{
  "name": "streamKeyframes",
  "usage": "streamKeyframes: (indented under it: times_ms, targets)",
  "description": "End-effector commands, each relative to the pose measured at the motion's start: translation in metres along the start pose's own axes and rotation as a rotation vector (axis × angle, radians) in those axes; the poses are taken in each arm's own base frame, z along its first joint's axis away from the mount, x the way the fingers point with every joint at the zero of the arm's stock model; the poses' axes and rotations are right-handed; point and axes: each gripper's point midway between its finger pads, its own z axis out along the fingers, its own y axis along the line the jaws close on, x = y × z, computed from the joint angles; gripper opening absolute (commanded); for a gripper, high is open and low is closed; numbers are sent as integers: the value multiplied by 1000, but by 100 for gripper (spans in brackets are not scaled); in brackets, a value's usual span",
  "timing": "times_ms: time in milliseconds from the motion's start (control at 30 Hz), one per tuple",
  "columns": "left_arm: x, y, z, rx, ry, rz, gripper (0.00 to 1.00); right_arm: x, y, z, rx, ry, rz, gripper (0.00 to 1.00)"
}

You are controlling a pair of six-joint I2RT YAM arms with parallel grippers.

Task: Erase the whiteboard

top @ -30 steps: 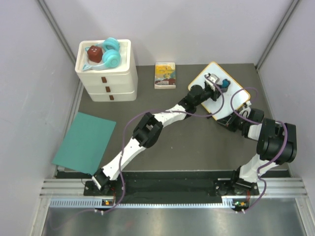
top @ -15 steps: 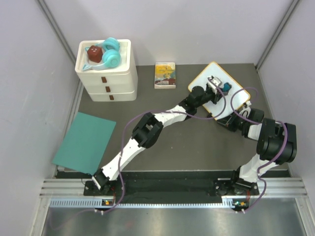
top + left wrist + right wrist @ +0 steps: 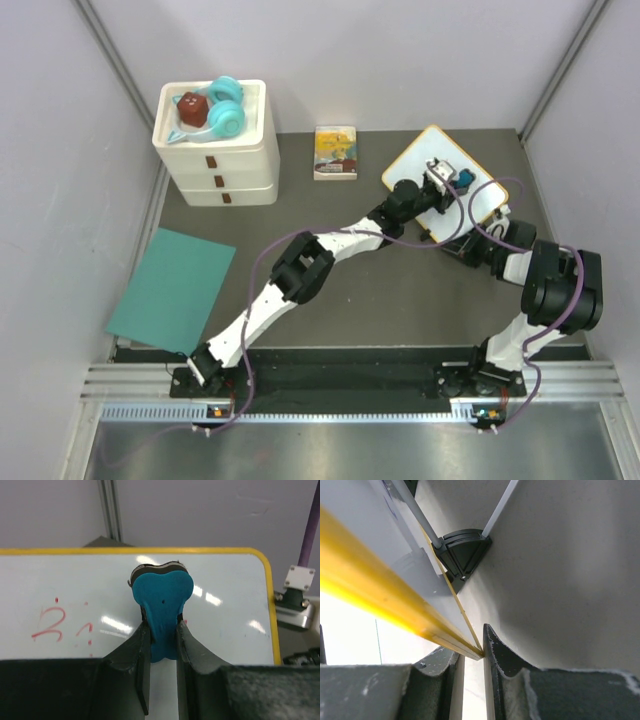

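The whiteboard (image 3: 420,160), white with a yellow frame, stands at the back right of the table. In the left wrist view its face (image 3: 75,585) bears faint red scribbles (image 3: 49,627) at the left. My left gripper (image 3: 161,640) is shut on a teal eraser (image 3: 162,597) that rests against the board; it also shows from above (image 3: 448,181). My right gripper (image 3: 472,652) is shut on the board's yellow edge (image 3: 365,580) near its lower right corner. A black foot (image 3: 461,550) of the board shows beyond it.
A white drawer unit (image 3: 218,155) with teal headphones (image 3: 226,108) and a dark red object (image 3: 191,108) stands at the back left. A small yellow picture book (image 3: 336,152) lies at the back middle. A teal sheet (image 3: 172,290) lies at the left.
My left gripper has moved the eraser to the right across the board. The right arm has not moved.
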Motion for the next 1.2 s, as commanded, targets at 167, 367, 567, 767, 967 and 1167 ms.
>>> streamKeyframes:
  times_ms: [167,367,567,767,967,1167]
  targets:
    - [-16,-26,20,40,-83,40,0,31,-5,0,27,102,51,0]
    - [25,-23,-4,2,89,56,0,31,-5,0,27,101,50,0]
    - [23,41,-28,-128,100,-80,0,31,-5,0,27,102,51,0]
    - [6,94,-37,-206,51,-37,0,31,-5,0,27,101,50,0]
    - [-11,112,-30,-221,-20,-11,0,31,-5,1,27,101,51,0]
    - [-29,124,-19,-227,-119,-51,0,31,-5,0,27,101,53,0]
